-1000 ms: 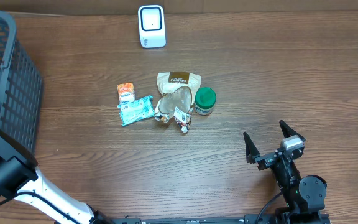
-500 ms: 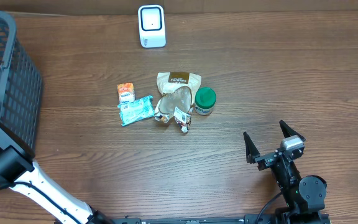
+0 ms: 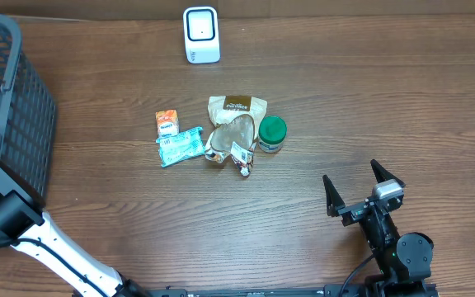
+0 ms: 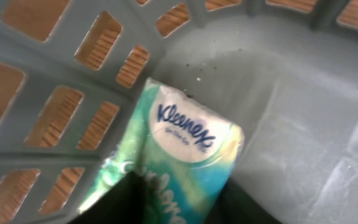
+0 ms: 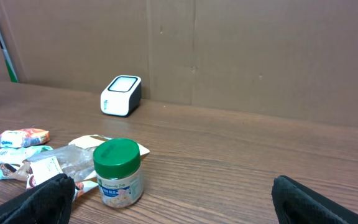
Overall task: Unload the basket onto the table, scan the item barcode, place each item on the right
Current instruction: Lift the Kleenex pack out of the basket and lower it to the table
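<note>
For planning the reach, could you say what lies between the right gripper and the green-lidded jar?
Only bare tabletop lies between right gripper and jar, per the overhead view.

overhead | we are looking down on a wooden table (image 3: 386, 91) | white scanner (image 3: 201, 35) is standing at the far edge | jar (image 3: 272, 133), brown pouch (image 3: 237, 106), clear bag (image 3: 232, 139), tissue pack (image 3: 181, 146) and orange packet (image 3: 166, 122) are lying clustered mid-table | our left arm (image 3: 7, 216) is reaching into the grey basket (image 3: 23, 115) | our right gripper (image 3: 350, 172) is resting with jaws spread wide
</note>
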### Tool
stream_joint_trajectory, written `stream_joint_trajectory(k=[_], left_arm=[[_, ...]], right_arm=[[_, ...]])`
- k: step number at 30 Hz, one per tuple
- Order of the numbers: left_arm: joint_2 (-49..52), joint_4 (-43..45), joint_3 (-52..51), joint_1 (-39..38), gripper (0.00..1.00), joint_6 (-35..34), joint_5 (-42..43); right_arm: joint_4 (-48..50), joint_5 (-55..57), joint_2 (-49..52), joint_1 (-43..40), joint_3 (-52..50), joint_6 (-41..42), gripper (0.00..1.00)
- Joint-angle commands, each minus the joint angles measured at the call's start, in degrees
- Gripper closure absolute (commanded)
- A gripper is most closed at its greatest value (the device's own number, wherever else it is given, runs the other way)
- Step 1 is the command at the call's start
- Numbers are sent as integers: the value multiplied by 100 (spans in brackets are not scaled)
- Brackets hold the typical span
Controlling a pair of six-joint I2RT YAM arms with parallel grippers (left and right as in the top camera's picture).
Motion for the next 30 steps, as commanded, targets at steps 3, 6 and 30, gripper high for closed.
stream_joint_trajectory(k=[3,6,30], left_arm=[[289,-243,-2,-46,96,48,129],[173,-299,4,-55,96,-83,127],[-5001,-2741,7,-1346,96,-1974,2273]], right_arm=[[31,11,-35,-37,-59,13,0],[31,13,-35,-37,-59,13,0],[31,13,-35,-37,-59,13,0]])
